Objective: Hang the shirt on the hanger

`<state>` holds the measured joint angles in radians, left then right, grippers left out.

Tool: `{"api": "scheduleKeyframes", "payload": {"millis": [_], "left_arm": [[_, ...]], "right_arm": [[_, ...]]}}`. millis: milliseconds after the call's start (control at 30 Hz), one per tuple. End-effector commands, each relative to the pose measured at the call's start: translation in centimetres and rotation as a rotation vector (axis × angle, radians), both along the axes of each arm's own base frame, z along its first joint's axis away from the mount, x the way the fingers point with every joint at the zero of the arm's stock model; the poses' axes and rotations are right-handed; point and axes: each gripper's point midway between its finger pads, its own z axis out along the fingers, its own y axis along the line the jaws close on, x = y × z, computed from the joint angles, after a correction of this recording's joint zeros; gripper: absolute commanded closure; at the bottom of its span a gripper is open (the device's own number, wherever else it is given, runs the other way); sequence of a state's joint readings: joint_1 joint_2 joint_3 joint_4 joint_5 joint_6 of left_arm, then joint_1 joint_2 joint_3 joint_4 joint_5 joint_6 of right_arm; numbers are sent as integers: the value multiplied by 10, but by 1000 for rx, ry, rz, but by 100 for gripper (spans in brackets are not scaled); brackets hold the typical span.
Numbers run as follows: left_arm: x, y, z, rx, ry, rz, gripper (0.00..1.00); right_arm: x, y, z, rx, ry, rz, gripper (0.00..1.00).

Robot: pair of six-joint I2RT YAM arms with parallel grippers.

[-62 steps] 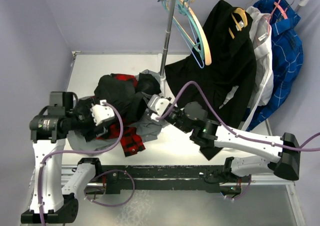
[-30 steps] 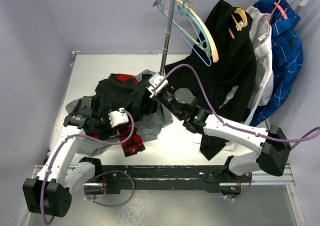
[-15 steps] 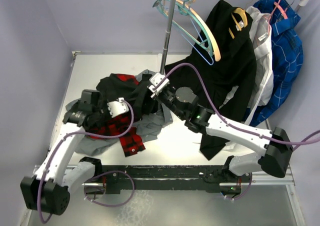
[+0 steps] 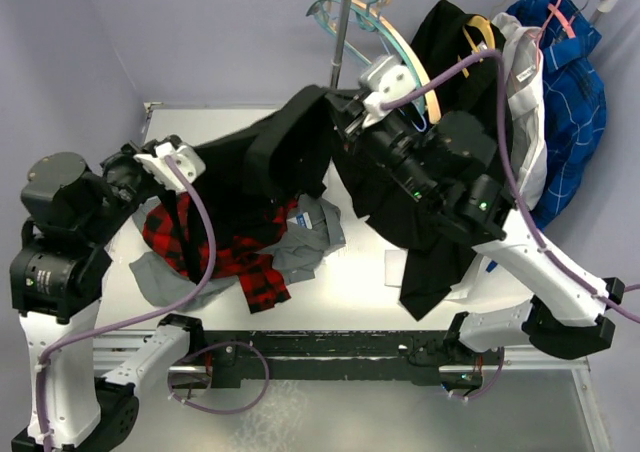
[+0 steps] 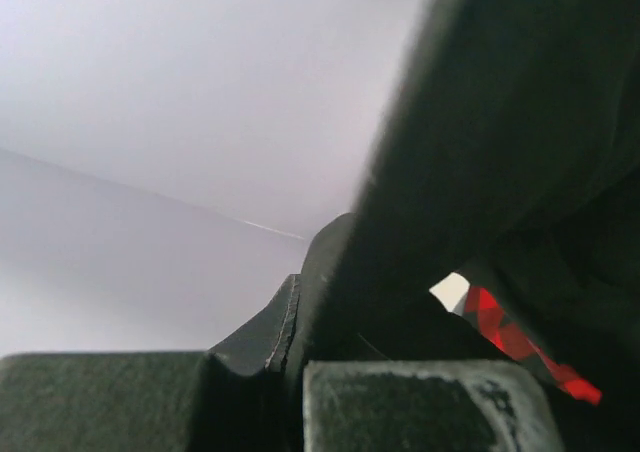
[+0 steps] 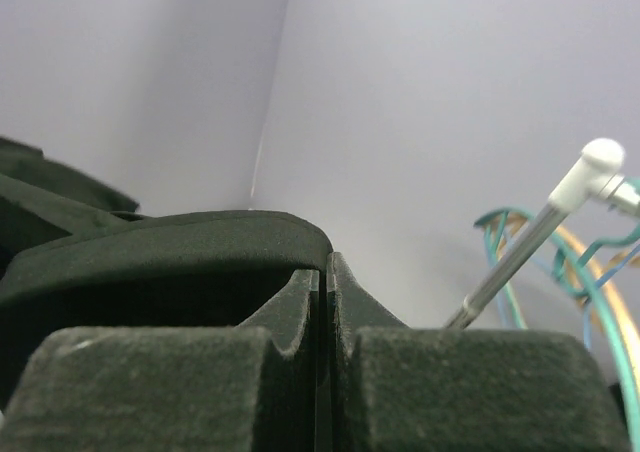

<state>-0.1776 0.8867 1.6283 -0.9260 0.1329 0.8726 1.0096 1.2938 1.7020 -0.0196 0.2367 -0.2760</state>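
The black shirt [image 4: 270, 157] hangs in the air above the table, stretched between my two grippers. My left gripper [image 4: 190, 160] is shut on its left end; in the left wrist view the shirt [image 5: 480, 152] fills the right side and runs into the closed left gripper [image 5: 295, 317]. My right gripper [image 4: 345, 117] is shut on the right end, just below the rail. The right wrist view shows a fold of the shirt [image 6: 150, 252] pinched in the closed right gripper [image 6: 325, 272]. The tan hanger [image 4: 395, 37] hangs on the rail beside the teal ones, close to my right wrist.
A red-and-black plaid shirt [image 4: 215, 242] and a grey garment [image 4: 305, 237] lie on the table under the lifted shirt. A long black garment [image 4: 450, 182], a white shirt and a blue shirt [image 4: 570, 92] hang on the rail. The rail's upright pole [image 4: 340, 47] stands behind my right gripper.
My left gripper has closed on the black shirt. Both arms have risen and pulled it off the pile, the right one up towards the rail and hangers.
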Motion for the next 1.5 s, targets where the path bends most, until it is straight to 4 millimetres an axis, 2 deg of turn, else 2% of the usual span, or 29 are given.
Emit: {"api": "scheduleKeyframes", "payload": {"millis": [0,133,233,333,400,467,533,600,667,767,833,900,933,967,1067,1133,1200,1233,1300,1467], "left_arm": [[-1,4,31,-56,-46,39,100],[-9,16,83,-84,-187,92,100],[-24,20,122,-107,-285,101,100],[-37,19,148,-128,-334,79,100],[-37,13,142,-142,-297,51,100],[-28,6,115,-154,-214,30,100],[-13,-2,73,-161,-115,11,100],[2,-19,1,-157,88,-45,100],[0,-37,-59,-162,279,-126,100],[-10,-60,-130,-175,502,-240,100],[-9,-69,-162,-176,594,-285,100],[10,-71,-179,-172,611,-273,100],[24,-69,-185,-166,605,-249,100],[42,-66,-189,-160,589,-217,100],[100,-54,-203,-133,547,-85,100],[135,-44,-213,-115,540,-6,100],[163,-36,-224,-107,554,54,100],[175,-34,-235,-104,573,79,100],[194,-25,-244,-98,566,144,100],[222,-11,-263,-104,562,259,100]], "right_arm": [[-21,-19,66,67,-80,17,100],[-43,-29,108,122,-143,81,100],[-63,-28,120,127,-120,161,100],[-74,-29,114,161,-22,215,100],[-74,-26,85,145,105,226,100],[-74,-17,39,106,243,236,100],[-78,-6,-21,59,372,259,100],[-89,5,-79,40,498,319,100],[-107,18,-136,0,625,405,100],[-126,27,-196,-31,781,474,100],[-135,32,-224,-64,848,513,100],[-136,37,-237,-93,879,518,100],[-133,43,-237,-83,883,520,100],[-124,45,-242,-88,884,483,100],[-83,46,-263,-113,888,350,100],[-48,37,-278,-60,930,281,100],[-12,24,-294,15,968,225,100],[-3,23,-303,32,977,209,100],[23,14,-324,63,986,133,100],[53,11,-387,56,1095,79,100]]}}
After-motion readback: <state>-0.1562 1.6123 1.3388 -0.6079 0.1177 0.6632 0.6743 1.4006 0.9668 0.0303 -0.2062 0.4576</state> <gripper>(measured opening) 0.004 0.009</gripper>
